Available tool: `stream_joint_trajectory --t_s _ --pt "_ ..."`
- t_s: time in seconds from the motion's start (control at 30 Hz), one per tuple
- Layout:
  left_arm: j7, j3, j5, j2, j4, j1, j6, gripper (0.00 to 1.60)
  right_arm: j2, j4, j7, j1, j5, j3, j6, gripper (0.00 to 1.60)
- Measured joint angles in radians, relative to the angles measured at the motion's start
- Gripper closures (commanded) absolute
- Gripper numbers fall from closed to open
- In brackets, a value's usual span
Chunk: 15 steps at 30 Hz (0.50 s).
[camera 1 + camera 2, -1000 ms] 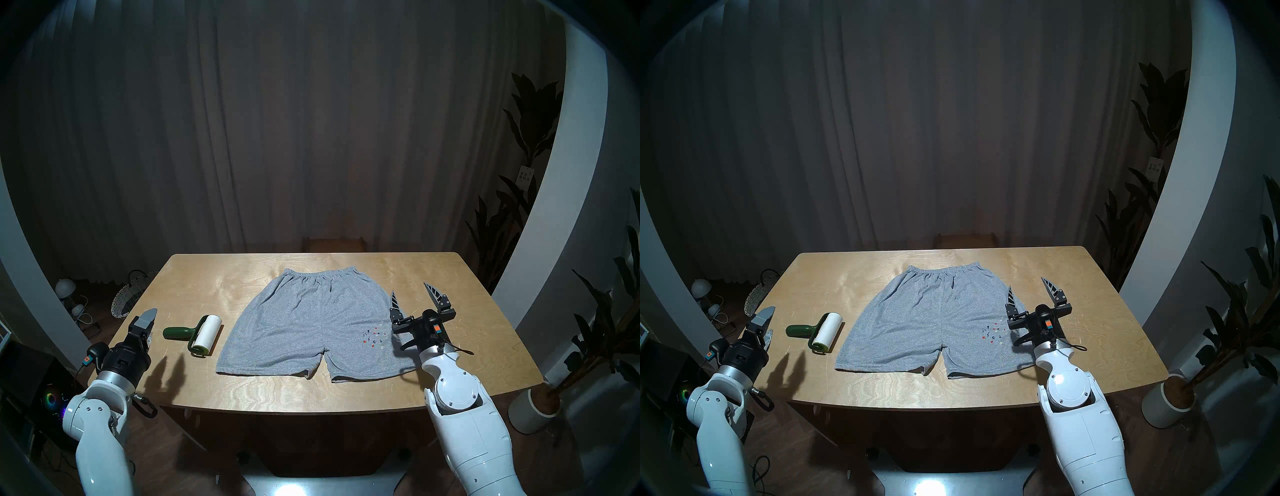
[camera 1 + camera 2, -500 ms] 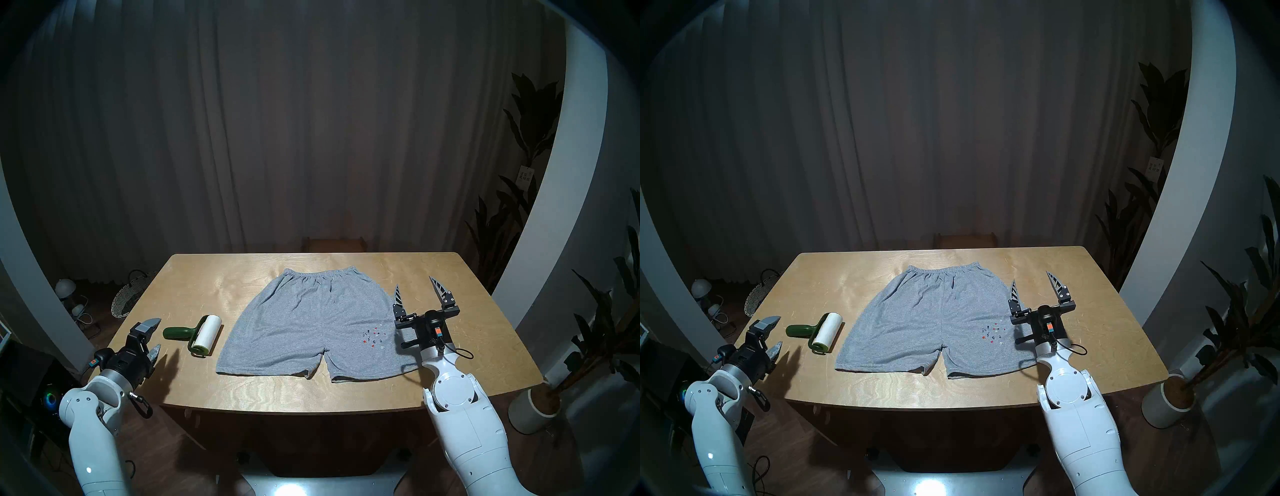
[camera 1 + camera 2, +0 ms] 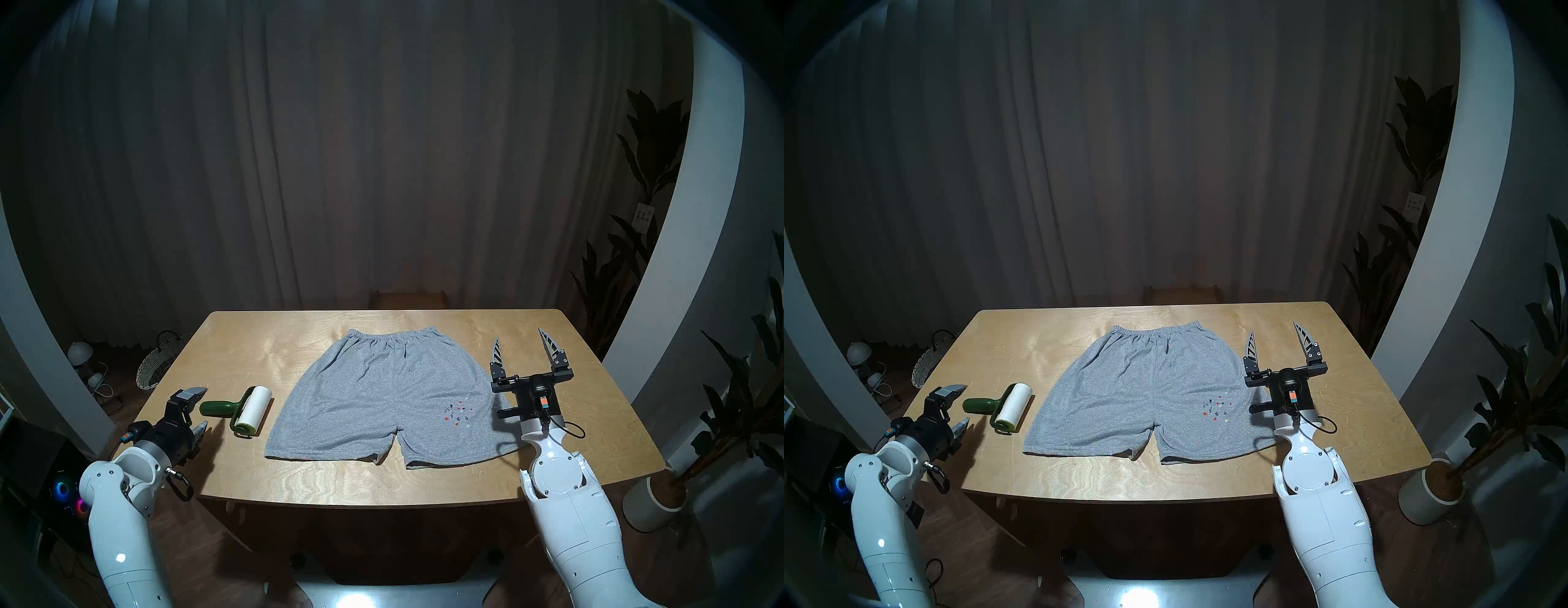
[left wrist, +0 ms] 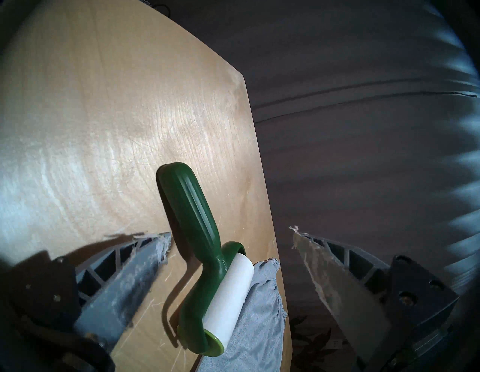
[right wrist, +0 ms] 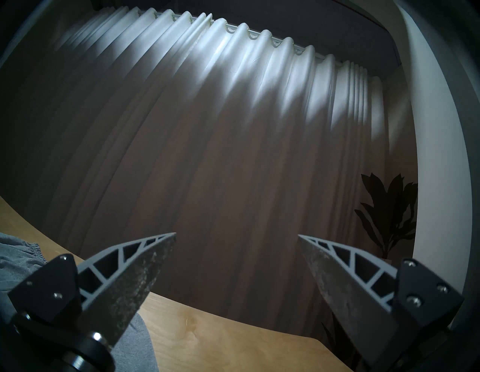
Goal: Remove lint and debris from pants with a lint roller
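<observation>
Grey pants [image 3: 382, 395] [image 3: 1144, 390] lie flat on the wooden table [image 3: 339, 475], waistband at the far side. The lint and debris [image 3: 457, 411] [image 3: 1216, 408], tiny red, black and white specks, sit on the pants' right leg. The lint roller [image 3: 242, 409] [image 3: 1004, 407] [image 4: 207, 259] lies left of the pants, green handle pointing left. My left gripper [image 3: 206, 405] [image 3: 967, 403] [image 4: 231, 231] is open at the handle's end, holding nothing. My right gripper [image 3: 519, 334] [image 3: 1273, 328] [image 5: 236, 234] is open and empty, raised beside the pants' right edge.
A woven basket [image 3: 155, 365] and a lamp stand on the floor left of the table. A potted plant [image 3: 653, 496] stands off the table's right front corner. A wooden seat [image 3: 409, 297] is behind the far edge.
My left gripper has swung right and down, close to the roller's handle. My right gripper has risen and moved slightly to the right, off the pants' leg. Both stayed open.
</observation>
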Motion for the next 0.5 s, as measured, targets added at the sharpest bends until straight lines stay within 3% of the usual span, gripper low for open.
stream_joint_trajectory --t_s 0.23,0.5 --pt "0.073 0.014 -0.015 -0.029 0.007 -0.030 -0.030 0.00 -0.007 0.004 -0.027 0.006 -0.018 0.012 -0.007 0.00" --pt "0.102 0.018 -0.021 -0.056 0.016 -0.046 -0.070 0.00 -0.012 0.006 -0.041 0.012 -0.028 0.016 -0.009 0.00"
